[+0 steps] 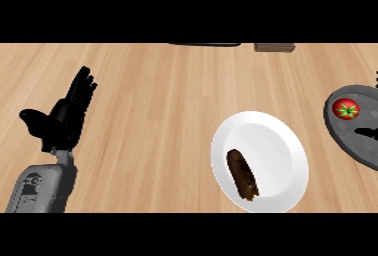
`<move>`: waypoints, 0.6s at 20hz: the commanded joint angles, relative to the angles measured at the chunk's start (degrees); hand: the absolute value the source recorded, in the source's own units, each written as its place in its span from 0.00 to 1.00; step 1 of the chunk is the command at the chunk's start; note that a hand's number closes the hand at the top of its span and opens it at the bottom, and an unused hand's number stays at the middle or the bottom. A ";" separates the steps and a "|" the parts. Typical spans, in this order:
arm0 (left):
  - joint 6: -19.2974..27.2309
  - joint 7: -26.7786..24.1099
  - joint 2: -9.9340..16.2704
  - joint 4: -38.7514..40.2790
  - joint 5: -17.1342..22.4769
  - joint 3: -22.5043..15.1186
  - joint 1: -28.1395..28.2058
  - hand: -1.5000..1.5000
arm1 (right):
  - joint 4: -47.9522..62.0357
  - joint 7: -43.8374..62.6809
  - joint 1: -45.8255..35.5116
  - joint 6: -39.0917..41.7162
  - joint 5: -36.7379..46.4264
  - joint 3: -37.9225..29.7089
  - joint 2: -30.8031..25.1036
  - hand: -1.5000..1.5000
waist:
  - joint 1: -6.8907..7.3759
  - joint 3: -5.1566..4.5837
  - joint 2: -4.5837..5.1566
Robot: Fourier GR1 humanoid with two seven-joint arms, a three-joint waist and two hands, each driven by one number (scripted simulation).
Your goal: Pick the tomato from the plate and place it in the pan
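Note:
A red tomato (345,109) with a green stem lies inside the dark grey pan (353,145) at the right edge. The white plate (273,135) stands just left of the pan and holds only a dark brown, sausage-like piece (242,174). My left hand (63,117) rests open at the far left, fingers up, well away from plate and pan. Of my right hand (367,133) only small black parts show at the right edge, over the pan and just below the tomato; it touches nothing that I can see.
The wooden counter (162,100) stretches between my left hand and the plate. At the far edge sit a dark flat object (205,44) and a small brown block (275,47). The pan is cut off by the right border.

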 commanded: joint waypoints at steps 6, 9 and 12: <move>0.51 -1.14 -0.53 0.79 -0.20 0.44 2.01 0.50 | 4.79 -6.20 3.90 23.10 -7.39 -6.12 -11.47 0.00 | -1.91 -0.03 -0.56; 0.16 -0.68 0.79 -0.21 0.75 2.02 2.01 0.50 | 4.50 -9.22 7.57 28.75 -7.85 -5.47 -12.24 0.00 | -2.48 -0.04 -1.02; 1.71 -1.88 -0.98 1.48 -0.86 0.76 1.92 0.50 | 3.35 -10.42 8.87 32.68 -9.58 -6.12 -14.49 0.00 | -3.78 -0.03 -1.09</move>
